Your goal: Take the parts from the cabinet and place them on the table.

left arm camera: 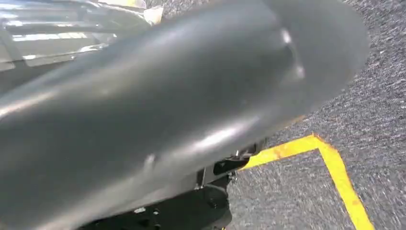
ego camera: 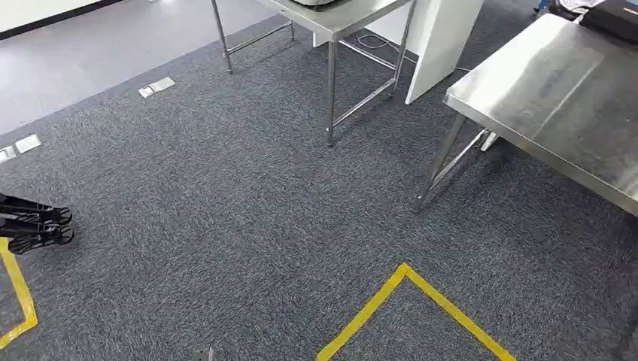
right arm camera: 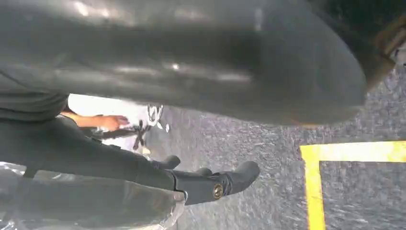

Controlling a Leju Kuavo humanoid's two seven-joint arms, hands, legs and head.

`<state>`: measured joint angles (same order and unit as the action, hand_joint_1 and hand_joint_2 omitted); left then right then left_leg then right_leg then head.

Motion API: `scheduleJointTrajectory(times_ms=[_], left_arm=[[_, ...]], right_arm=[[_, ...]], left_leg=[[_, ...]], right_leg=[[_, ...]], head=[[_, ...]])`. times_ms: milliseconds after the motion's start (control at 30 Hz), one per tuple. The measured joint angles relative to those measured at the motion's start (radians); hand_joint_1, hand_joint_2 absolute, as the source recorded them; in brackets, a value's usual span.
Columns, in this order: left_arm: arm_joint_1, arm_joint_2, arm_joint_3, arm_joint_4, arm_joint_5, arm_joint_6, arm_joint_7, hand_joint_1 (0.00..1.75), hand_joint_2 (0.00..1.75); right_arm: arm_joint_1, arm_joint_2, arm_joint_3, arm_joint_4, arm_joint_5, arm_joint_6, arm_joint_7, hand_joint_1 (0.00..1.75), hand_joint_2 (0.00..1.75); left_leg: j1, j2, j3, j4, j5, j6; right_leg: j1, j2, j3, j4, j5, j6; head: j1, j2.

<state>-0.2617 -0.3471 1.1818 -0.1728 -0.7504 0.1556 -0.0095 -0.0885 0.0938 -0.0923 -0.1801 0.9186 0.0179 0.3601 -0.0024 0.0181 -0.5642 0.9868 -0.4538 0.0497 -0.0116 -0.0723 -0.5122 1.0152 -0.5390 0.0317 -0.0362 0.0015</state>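
A steel table (ego camera: 553, 94) stands at the right of the head view, its near corner over one thin leg (ego camera: 438, 162). In the left wrist view my left hand (left arm camera: 158, 115) is a big blurred grey shape close to the lens, and its fingers are hidden. In the right wrist view my right hand (right arm camera: 210, 184) hangs over the carpet. The thick grey thumb (right arm camera: 182, 57) lies across the picture and the dark fingers (right arm camera: 239, 175) are stretched out, with carpet showing between them and the thumb. Crinkled clear plastic (right arm camera: 86, 206) lies beside the fingers; I cannot tell what it covers.
A second steel table (ego camera: 338, 22) and a white panel (ego camera: 440, 37) stand at the back. Yellow tape (ego camera: 406, 274) marks the grey carpet in front of me. Another robot's black foot sits at the left edge. A person's hand (right arm camera: 110, 122) shows far off.
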Motion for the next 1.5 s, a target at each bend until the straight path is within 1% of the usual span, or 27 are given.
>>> scheduleJointTrajectory(times_ms=[67, 133, 167, 267, 300, 333, 433, 467, 533, 567, 633, 667, 700, 767, 800, 833, 967, 1033, 1067, 1133, 1167, 1200, 1267, 1300, 1333, 1467, 1500], left_arm=[[-0.001, -0.004, -0.002, 0.000, -0.005, -0.003, 0.000, 0.00, 0.00], [-0.001, -0.004, -0.002, 0.000, 0.000, -0.002, 0.000, 0.00, 0.00], [-0.001, -0.004, -0.002, 0.000, 0.002, -0.002, 0.000, 0.00, 0.00], [-0.001, -0.005, -0.002, 0.000, 0.005, -0.003, 0.006, 0.00, 0.00], [0.000, -0.005, -0.002, 0.000, 0.006, -0.003, 0.006, 0.00, 0.00], [-0.001, -0.005, -0.002, 0.000, 0.006, -0.004, 0.006, 0.00, 0.00], [0.000, -0.005, -0.002, 0.001, 0.005, -0.001, 0.006, 0.00, 0.00], [0.000, -0.003, -0.002, 0.000, 0.005, 0.004, 0.006, 0.00, 0.00], [-0.003, -0.004, -0.002, 0.000, 0.004, 0.007, 0.005, 0.00, 0.00], [-0.003, -0.003, -0.002, 0.000, 0.002, 0.010, 0.004, 0.00, 0.00], [-0.012, -0.002, -0.003, 0.000, 0.000, 0.009, 0.003, 0.00, 0.00], [-0.014, 0.000, -0.003, 0.000, -0.002, 0.009, 0.005, 0.00, 0.00], [-0.014, 0.001, -0.003, -0.001, -0.002, 0.010, 0.005, 0.00, 0.00], [-0.015, 0.001, -0.003, -0.001, -0.003, 0.009, 0.008, 0.00, 0.00], [-0.018, 0.001, -0.003, -0.001, -0.003, 0.006, 0.010, 0.00, 0.00], [-0.022, 0.001, -0.003, -0.001, -0.003, 0.002, 0.012, 0.00, 0.00], [-0.024, 0.000, -0.003, -0.001, -0.005, -0.005, 0.015, 0.00, 0.00], [-0.027, -0.003, -0.003, -0.001, -0.005, -0.004, 0.015, 0.00, 0.00], [-0.028, -0.003, -0.003, 0.000, -0.005, -0.004, 0.015, 0.00, 0.00], [-0.028, -0.003, -0.003, 0.000, -0.005, -0.005, 0.016, 0.00, 0.00], [-0.027, -0.003, -0.003, 0.000, -0.005, -0.005, 0.016, 0.00, 0.00], [-0.026, -0.003, -0.003, 0.000, -0.005, -0.005, 0.017, 0.00, 0.00], [-0.026, -0.003, -0.003, 0.000, -0.005, -0.005, 0.017, 0.00, 0.00], [-0.026, -0.003, -0.003, 0.000, -0.005, -0.005, 0.017, 0.00, 0.00], [-0.026, -0.003, -0.003, 0.000, -0.005, -0.005, 0.017, 0.00, 0.00], [-0.024, -0.002, -0.003, 0.000, -0.005, -0.005, 0.017, 0.00, 0.00], [-0.024, 0.000, -0.003, 0.000, -0.005, -0.004, 0.017, 0.00, 0.00]], right_arm=[[0.005, 0.000, -0.003, 0.000, 0.003, -0.003, -0.011, 0.00, 0.00], [0.002, 0.001, -0.004, 0.000, 0.010, -0.004, -0.014, 0.00, 0.00], [0.001, 0.000, -0.004, 0.000, 0.012, -0.004, -0.013, 0.00, 0.00], [0.004, -0.003, -0.005, 0.000, 0.015, -0.002, -0.010, 0.00, 0.00], [0.011, -0.004, -0.005, 0.000, 0.016, -0.002, -0.007, 0.00, 0.00], [0.014, -0.003, -0.005, 0.002, 0.016, -0.001, -0.006, 0.00, 0.00], [0.009, -0.002, -0.005, 0.002, 0.018, 0.002, -0.006, 0.00, 0.00], [0.008, 0.003, -0.005, 0.001, 0.019, 0.002, -0.008, 0.00, 0.00], [0.006, 0.003, -0.005, 0.001, 0.021, 0.002, -0.013, 0.00, 0.00], [0.007, 0.005, -0.005, 0.001, 0.023, 0.003, -0.014, 0.00, 0.00], [0.005, 0.002, -0.005, 0.001, 0.025, 0.009, -0.013, 0.00, 0.00], [0.002, 0.002, -0.005, 0.001, 0.025, 0.011, -0.012, 0.00, 0.00], [-0.002, 0.002, -0.005, 0.001, 0.026, 0.013, -0.011, 0.00, 0.00], [-0.014, 0.004, -0.005, 0.001, 0.027, 0.017, -0.011, 0.00, 0.00], [-0.019, 0.005, -0.005, 0.001, 0.027, 0.018, -0.010, 0.00, 0.00], [-0.020, 0.004, -0.005, 0.001, 0.027, 0.018, -0.010, 0.00, 0.00], [-0.035, 0.005, -0.006, 0.000, 0.023, 0.018, -0.008, 0.00, 0.00], [-0.033, 0.005, -0.006, -0.001, 0.023, 0.018, -0.007, 0.00, 0.00], [-0.031, 0.005, -0.006, -0.001, 0.023, 0.018, -0.007, 0.00, 0.00], [-0.029, 0.005, -0.006, -0.001, 0.022, 0.018, -0.006, 0.00, 0.00], [-0.027, 0.005, -0.006, -0.001, 0.021, 0.018, -0.006, 0.00, 0.00], [-0.028, 0.005, -0.006, -0.001, 0.021, 0.018, -0.006, 0.00, 0.00], [-0.031, 0.003, -0.006, -0.001, 0.021, 0.018, -0.005, 0.00, 0.00], [-0.031, 0.002, -0.006, -0.001, 0.021, 0.018, -0.005, 0.00, 0.00], [-0.026, 0.002, -0.006, 0.000, 0.021, 0.018, -0.005, 0.00, 0.00], [-0.033, 0.004, -0.006, -0.001, 0.021, 0.019, -0.004, 0.00, 0.00], [-0.033, 0.006, -0.006, -0.001, 0.021, 0.019, -0.004, 0.00, 0.00]], left_leg=[[0.000, -0.021, -0.004, 0.000, 0.004, 0.009], [-0.003, -0.050, -0.008, 0.000, 0.006, 0.012], [-0.004, -0.065, -0.007, 0.001, 0.007, 0.012], [-0.003, -0.115, -0.002, 0.004, 0.008, 0.008], [-0.003, -0.127, -0.006, 0.007, 0.008, 0.006], [-0.011, -0.139, -0.013, 0.017, 0.006, -0.001], [-0.002, -0.165, -0.026, 0.012, 0.017, -0.021], [-0.003, -0.177, -0.030, 0.016, 0.016, -0.024], [-0.006, -0.073, -0.063, 0.088, -0.037, -0.037], [-0.003, -0.047, -0.102, 0.168, -0.079, -0.044], [0.000, -0.030, -0.173, 0.312, -0.132, -0.052], [0.002, -0.028, -0.181, 0.328, -0.127, -0.054], [0.004, -0.024, -0.164, 0.297, -0.100, -0.054], [0.005, 0.000, -0.072, 0.131, -0.019, -0.050], [0.004, 0.044, -0.022, 0.046, 0.007, -0.044], [-0.009, 0.071, -0.012, 0.021, -0.007, -0.040], [-0.010, 0.014, -0.020, 0.010, 0.003, -0.011], [0.002, -0.006, -0.013, 0.002, 0.014, 0.003], [0.002, -0.017, -0.015, 0.002, 0.014, 0.006], [0.001, -0.048, -0.016, 0.002, 0.015, 0.007], [0.002, -0.064, -0.016, 0.003, 0.015, 0.007], [0.002, -0.080, -0.015, 0.003, 0.015, 0.007], [0.004, -0.110, -0.011, 0.005, 0.015, 0.005], [0.005, -0.125, -0.011, 0.009, 0.013, 0.000], [-0.001, -0.136, -0.017, 0.019, 0.009, -0.009], [0.005, -0.167, -0.031, 0.017, 0.015, -0.031], [0.006, -0.143, -0.034, 0.029, 0.005, -0.033]], right_leg=[[-0.001, 0.055, -0.067, 0.149, -0.072, -0.013], [-0.001, 0.064, -0.134, 0.291, -0.115, -0.012], [-0.001, 0.064, -0.135, 0.292, -0.106, -0.007], [-0.005, 0.097, -0.028, 0.062, 0.004, 0.018], [-0.011, 0.151, -0.002, -0.010, 0.026, 0.018], [-0.011, 0.160, -0.002, -0.021, 0.024, 0.008], [-0.001, 0.131, 0.001, -0.017, 0.029, -0.008], [-0.014, 0.115, 0.001, -0.024, 0.035, -0.018], [-0.012, 0.088, 0.005, -0.025, 0.034, -0.031], [-0.008, 0.072, 0.006, -0.025, 0.033, -0.034], [-0.006, 0.037, 0.005, -0.024, 0.031, -0.037], [-0.005, 0.022, 0.005, -0.024, 0.030, -0.037], [-0.005, 0.010, 0.005, -0.024, 0.029, -0.038], [-0.005, -0.011, 0.009, -0.024, 0.026, -0.035], [-0.003, -0.020, 0.012, -0.024, 0.025, -0.033], [0.008, -0.027, 0.012, -0.022, 0.020, -0.026], [0.012, -0.067, 0.024, -0.029, 0.015, -0.009], [0.002, 0.028, -0.008, 0.031, -0.023, -0.011], [0.002, 0.053, -0.041, 0.104, -0.057, -0.017], [0.002, 0.067, -0.127, 0.273, -0.115, -0.022], [0.001, 0.068, -0.148, 0.308, -0.116, -0.016], [-0.001, 0.068, -0.143, 0.285, -0.096, -0.007], [-0.009, 0.078, -0.078, 0.132, -0.018, 0.014], [-0.016, 0.112, -0.036, 0.031, 0.024, 0.024], [-0.017, 0.149, -0.026, -0.003, 0.031, 0.020], [-0.009, 0.108, -0.023, -0.003, 0.041, -0.011], [-0.015, 0.095, -0.021, -0.007, 0.044, -0.016]], head=[[0.010, 0.000], [0.010, 0.000], [0.009, 0.000], [0.011, 0.000], [0.014, 0.000], [0.014, 0.000], [0.013, 0.000], [0.013, 0.000], [-0.007, 0.000], [-0.008, 0.000], [-0.010, 0.000], [-0.009, 0.000], [-0.009, 0.000], [-0.009, 0.000], [-0.010, 0.000], [-0.014, 0.000], [-0.007, 0.000], [-0.002, 0.000], [0.005, 0.000], [0.005, 0.000], [0.006, 0.000], [0.006, 0.000], [0.006, 0.000], [0.006, 0.000], [0.011, 0.000], [0.007, 0.000], [0.006, 0.000]])
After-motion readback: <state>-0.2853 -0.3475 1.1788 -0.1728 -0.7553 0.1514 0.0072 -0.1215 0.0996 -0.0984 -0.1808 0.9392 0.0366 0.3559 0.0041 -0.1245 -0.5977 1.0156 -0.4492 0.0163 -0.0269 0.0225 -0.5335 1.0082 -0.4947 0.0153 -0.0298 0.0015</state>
